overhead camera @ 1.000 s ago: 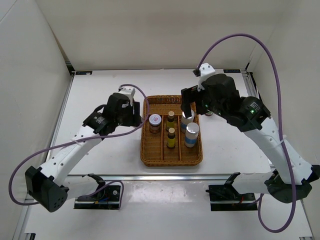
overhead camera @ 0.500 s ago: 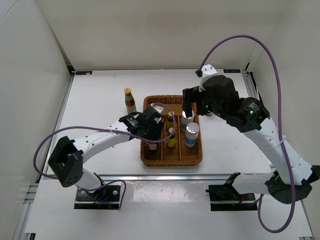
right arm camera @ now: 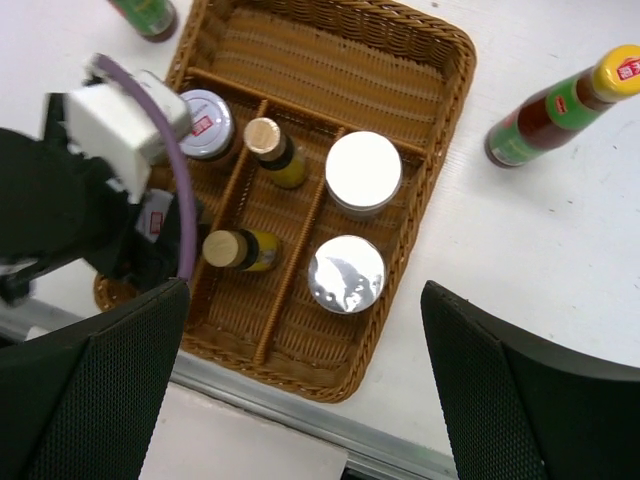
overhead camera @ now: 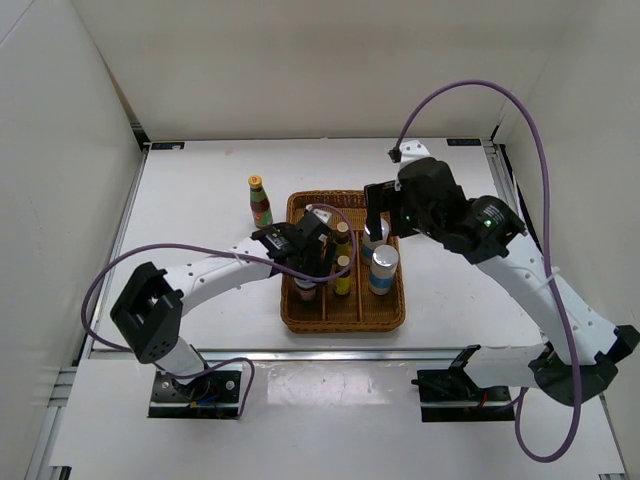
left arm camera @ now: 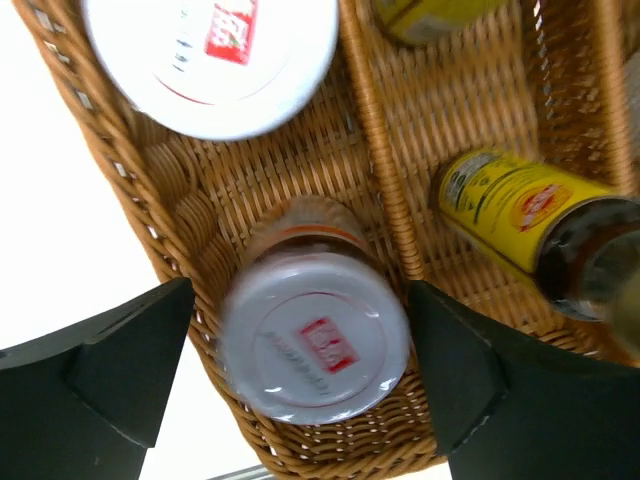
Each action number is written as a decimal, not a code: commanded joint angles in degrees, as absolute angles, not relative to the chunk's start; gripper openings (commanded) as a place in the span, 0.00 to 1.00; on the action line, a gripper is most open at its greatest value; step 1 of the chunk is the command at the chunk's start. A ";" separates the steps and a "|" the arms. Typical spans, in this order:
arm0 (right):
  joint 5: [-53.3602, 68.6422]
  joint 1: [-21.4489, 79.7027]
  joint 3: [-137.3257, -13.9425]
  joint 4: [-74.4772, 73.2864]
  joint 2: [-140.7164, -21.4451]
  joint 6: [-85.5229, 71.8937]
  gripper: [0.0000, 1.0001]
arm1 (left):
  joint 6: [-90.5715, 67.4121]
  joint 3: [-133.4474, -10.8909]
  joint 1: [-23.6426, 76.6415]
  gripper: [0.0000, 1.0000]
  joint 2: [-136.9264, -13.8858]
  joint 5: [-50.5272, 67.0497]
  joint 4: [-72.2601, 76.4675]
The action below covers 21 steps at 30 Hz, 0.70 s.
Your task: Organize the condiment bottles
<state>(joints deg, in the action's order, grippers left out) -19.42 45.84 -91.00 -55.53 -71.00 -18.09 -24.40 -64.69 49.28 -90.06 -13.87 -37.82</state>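
Note:
My left gripper (left arm camera: 300, 375) (overhead camera: 305, 272) is open, its fingers astride a white-red-lidded jar (left arm camera: 315, 345) that stands at the near end of the wicker tray's (left arm camera: 300, 190) left compartment; a small gap shows beside the left finger. The second jar (left arm camera: 215, 60) (right arm camera: 205, 122) stands further back. Two brown tan-capped bottles (right arm camera: 265, 140) (right arm camera: 235, 250) fill the middle compartment, and two silver-lidded shakers (right arm camera: 363, 170) (right arm camera: 345, 272) the right one. One tall red-green bottle (overhead camera: 260, 200) stands left of the tray, another (right arm camera: 560, 105) to its right. My right gripper (right arm camera: 310, 400) (overhead camera: 372, 215) is open and empty, high above the tray.
The brown wicker tray (overhead camera: 343, 318) lies at the table's middle, close to the metal front rail (right arm camera: 300, 420). White walls enclose the table on three sides. The left arm's purple cable (right arm camera: 175, 190) loops over the tray's left side.
My left arm has swung from left of the tray to over its left compartment, uncovering the tall bottle on the left. A second jar now stands there. The right arm barely moved.

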 commanded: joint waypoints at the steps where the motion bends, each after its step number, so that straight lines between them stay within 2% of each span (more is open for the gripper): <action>1: -24.25 45.79 -93.16 -55.55 -73.73 -19.25 0.99 | -24.96 -70.82 49.57 1.00 -85.35 -17.23 -39.54; 7: -31.46 44.48 -93.69 -53.09 -77.61 -19.25 0.99 | -21.46 -80.75 49.57 1.00 -78.93 -21.44 -45.96; 11: -34.10 40.80 -92.29 -49.23 -79.62 -18.63 0.99 | -19.34 -82.27 48.53 1.00 -74.01 -27.23 -47.02; 16: -33.58 34.29 -90.62 -44.39 -81.38 -16.53 0.99 | -17.40 -75.34 38.18 1.00 -68.56 -30.67 -47.02; 21: -24.27 26.46 -94.47 -44.20 -88.84 -15.13 0.99 | -17.40 -65.23 28.32 1.00 -63.47 -30.42 -46.14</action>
<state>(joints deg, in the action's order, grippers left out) -28.45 28.95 -91.83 -46.74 -84.79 -16.86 -18.26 -68.12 31.03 -65.43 -29.08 -44.91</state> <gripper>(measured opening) 0.992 0.998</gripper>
